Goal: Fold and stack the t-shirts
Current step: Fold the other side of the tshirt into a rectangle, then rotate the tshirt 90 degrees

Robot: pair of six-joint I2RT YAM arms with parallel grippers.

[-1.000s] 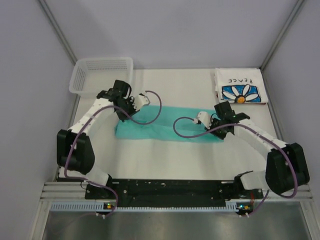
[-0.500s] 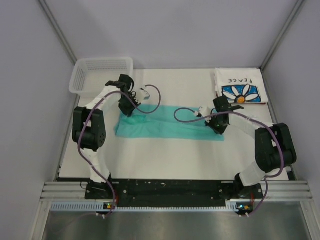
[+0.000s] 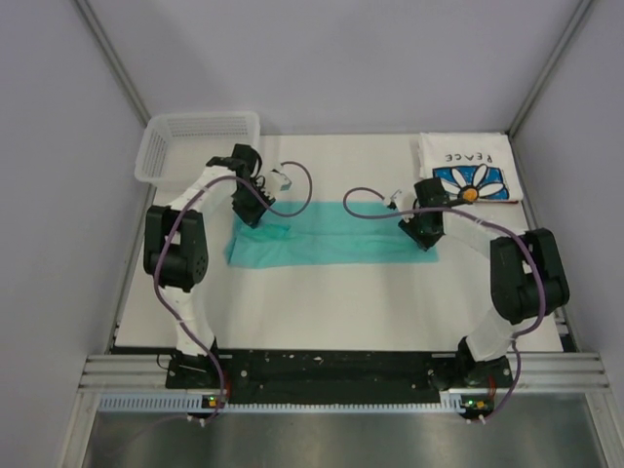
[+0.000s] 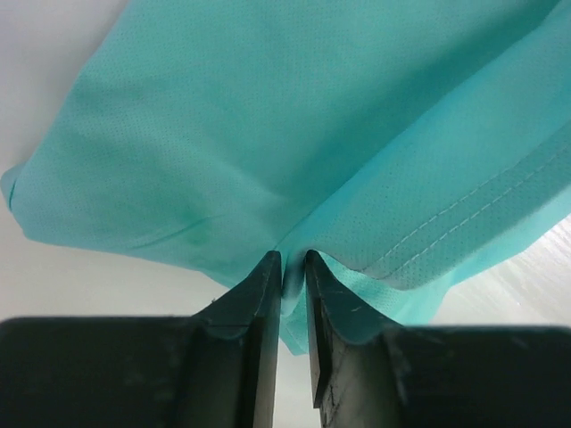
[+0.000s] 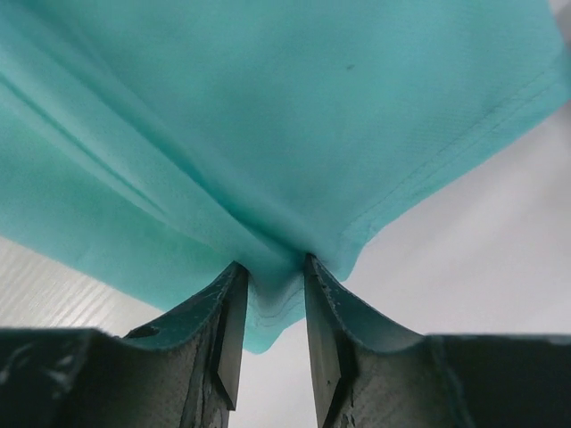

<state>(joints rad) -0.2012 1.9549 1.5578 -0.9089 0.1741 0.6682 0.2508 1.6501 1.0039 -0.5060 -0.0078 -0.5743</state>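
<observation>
The teal-green t-shirt (image 3: pixel 331 234) lies as a long folded strip across the middle of the table. My left gripper (image 3: pixel 252 216) is slightly open at its left end; the left wrist view shows the cloth (image 4: pixel 294 143) between the jaws (image 4: pixel 293 267). My right gripper (image 3: pixel 425 237) is partly open at its right end; the right wrist view shows the cloth (image 5: pixel 268 134) bunched between the jaws (image 5: pixel 272 276). The white t-shirt with the blue panel, daisy and "PEACE" lettering (image 3: pixel 468 168) lies folded at the back right.
A white plastic mesh basket (image 3: pixel 198 146) stands at the back left corner. Purple cables loop over the shirt from both wrists. Grey walls close the table on three sides.
The right gripper has moved toward the back of the table with the shirt's right end, so the teal strip is now narrower and lies further back.
</observation>
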